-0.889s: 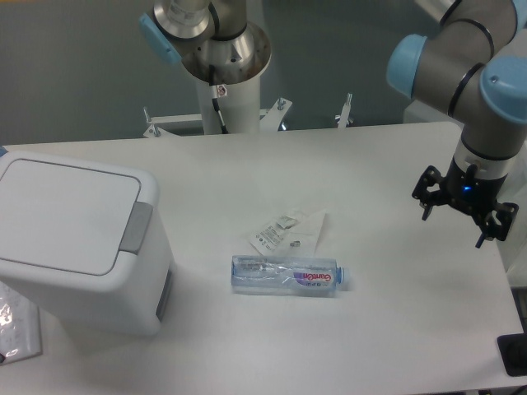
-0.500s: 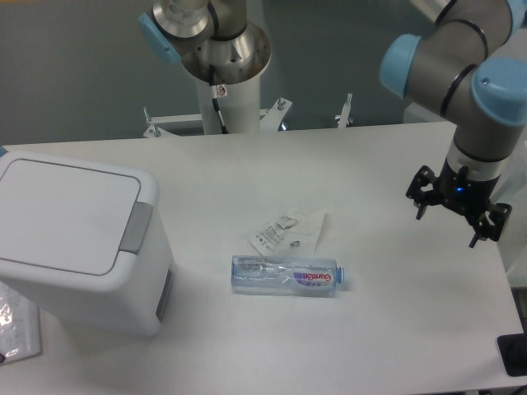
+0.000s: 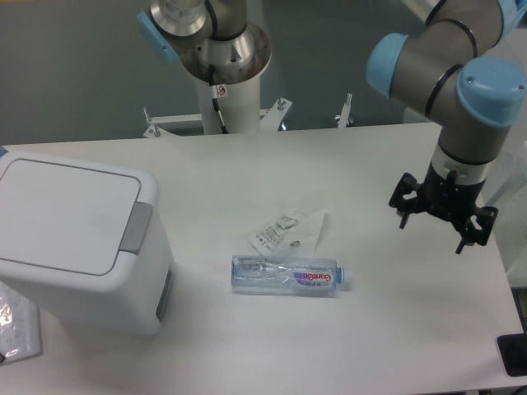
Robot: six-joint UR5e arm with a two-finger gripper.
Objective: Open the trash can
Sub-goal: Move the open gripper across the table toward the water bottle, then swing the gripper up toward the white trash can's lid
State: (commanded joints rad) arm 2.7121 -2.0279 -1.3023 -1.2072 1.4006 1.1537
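Observation:
The trash can [image 3: 78, 243] is a large white boxy bin at the left of the table. Its flat lid is closed and its grey push tab [image 3: 136, 228] faces right. My gripper [image 3: 432, 233] hangs over the right side of the table, far from the bin. Its black fingers [image 3: 404, 214] are spread apart and hold nothing.
A flattened clear plastic bottle [image 3: 290, 275] with a blue cap lies mid-table. A small clear packet [image 3: 288, 231] lies just behind it. A clear bag [image 3: 16, 329] lies at the bin's front left. A second arm's base [image 3: 222, 49] stands at the back. The table's right edge [image 3: 506, 271] is close to my gripper.
My gripper has moved left and slightly down, toward the middle of the table. It stays open. The bin, bottle and packet have not moved.

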